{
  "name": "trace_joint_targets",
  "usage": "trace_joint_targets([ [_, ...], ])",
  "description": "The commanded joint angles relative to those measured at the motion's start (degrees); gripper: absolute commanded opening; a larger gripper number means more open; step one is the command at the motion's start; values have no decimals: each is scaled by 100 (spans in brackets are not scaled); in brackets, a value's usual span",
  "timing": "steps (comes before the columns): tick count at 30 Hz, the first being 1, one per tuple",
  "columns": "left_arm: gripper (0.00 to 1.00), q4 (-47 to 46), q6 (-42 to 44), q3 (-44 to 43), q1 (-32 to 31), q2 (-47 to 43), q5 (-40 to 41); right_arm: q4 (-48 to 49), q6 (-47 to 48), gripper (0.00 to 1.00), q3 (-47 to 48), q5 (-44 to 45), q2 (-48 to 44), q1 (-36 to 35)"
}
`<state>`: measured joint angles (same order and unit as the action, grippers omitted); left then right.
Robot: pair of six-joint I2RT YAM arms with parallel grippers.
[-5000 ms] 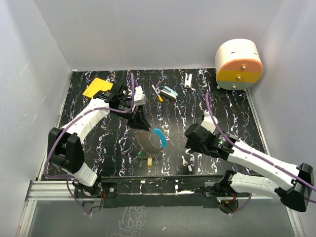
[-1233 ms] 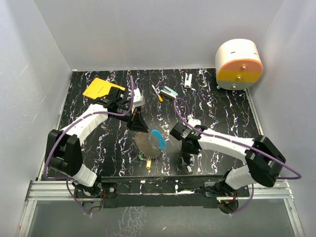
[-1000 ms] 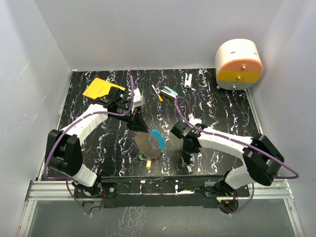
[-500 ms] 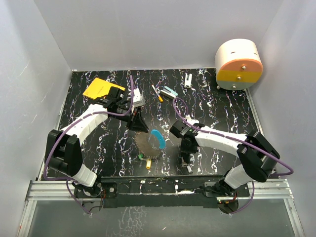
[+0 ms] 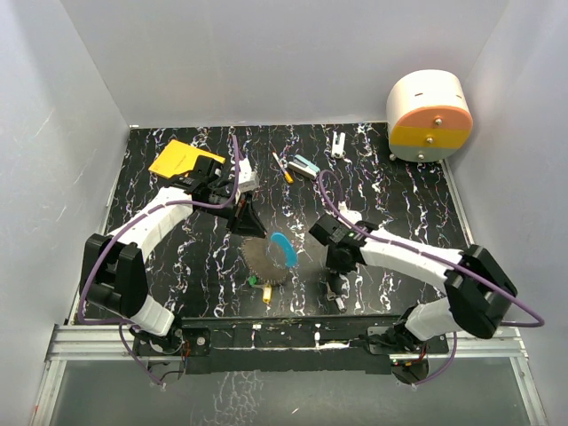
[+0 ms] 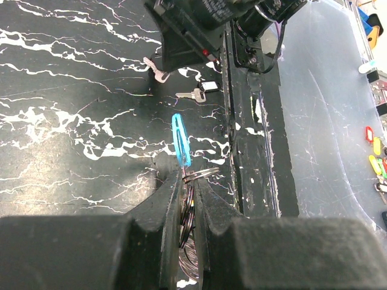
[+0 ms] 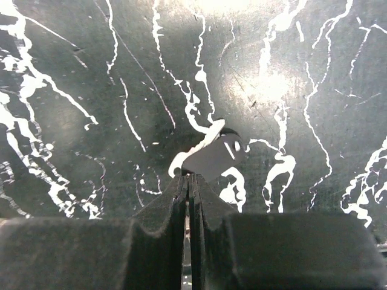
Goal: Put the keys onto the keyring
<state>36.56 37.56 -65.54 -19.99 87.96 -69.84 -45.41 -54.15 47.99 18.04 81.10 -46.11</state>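
The right tool (image 5: 334, 280) had swung in and pinched a silver key (image 7: 187, 238), ready for the keyring (image 6: 181, 140) gripped by the left tool (image 6: 186, 182).

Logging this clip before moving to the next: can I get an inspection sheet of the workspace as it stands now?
Surface: black marbled table; nothing spilled that shows.
Job's things: keyring held by its rings, blue arc free; green-headed key and yellow-headed key on the keyring; black-headed key loose by the right arm.
Clutter: yellow flat piece, orange-and-white stick, teal-and-white block, small white piece, all toward the far edge.
Grippers: left pincer shut on the keyring; right pincer shut, thin silvery sliver between, unidentified.
Cables: purple cable loops off each arm; no snag seen.
Surroundings: pale walls; white-and-orange drum far right.
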Motion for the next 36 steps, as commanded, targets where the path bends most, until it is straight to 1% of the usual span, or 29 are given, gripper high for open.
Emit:
trace_joint_targets([
  [1, 0, 239, 80, -37, 19, -290, -447, -140, -213, 8, 289, 143, -726, 25],
  [4, 0, 170, -119, -24, 20, -269, -631, -139, -276, 8, 519, 231, -1239, 14],
  [8, 0, 34, -547, 52, -49, -200, -1131, 189, -185, 8, 909, 496, -1790, 14],
  [11, 0, 123, -736, 46, -160, -146, -1375, 544, -130, 8, 1170, 559, -1884, 10],
  [15, 0, -5, -1316, 30, -271, -180, -1443, 1128, -129, 8, 1257, 683, -1952, -59],
  [20, 0, -146, -1940, 53, -316, -167, -1749, 2037, -209, 8, 1123, 806, -2095, -137],
  [22, 0, -37, -2040, -68, -339, -71, -1784, 2491, -250, 8, 1049, 781, -2096, -183],
  [26, 0, 339, -2014, -337, -352, 149, -1893, 3193, -291, 8, 893, 787, -2009, -325],
  [29, 0, 683, -1922, -581, -357, 366, -1986, 3522, -263, 8, 877, 881, -1893, -521],
  [31, 0, 1265, -1503, -829, -357, 573, -2078, 3673, -254, 8, 873, 960, -1810, -666],
  [34, 0, 2246, -615, -1220, -357, 879, -2280, 3840, -262, 8, 832, 1174, -1757, -974],
  [36, 0, 2506, -352, -1392, -348, 974, -2315, 3889, -324, 8, 780, 1276, -1769, -1127],
])
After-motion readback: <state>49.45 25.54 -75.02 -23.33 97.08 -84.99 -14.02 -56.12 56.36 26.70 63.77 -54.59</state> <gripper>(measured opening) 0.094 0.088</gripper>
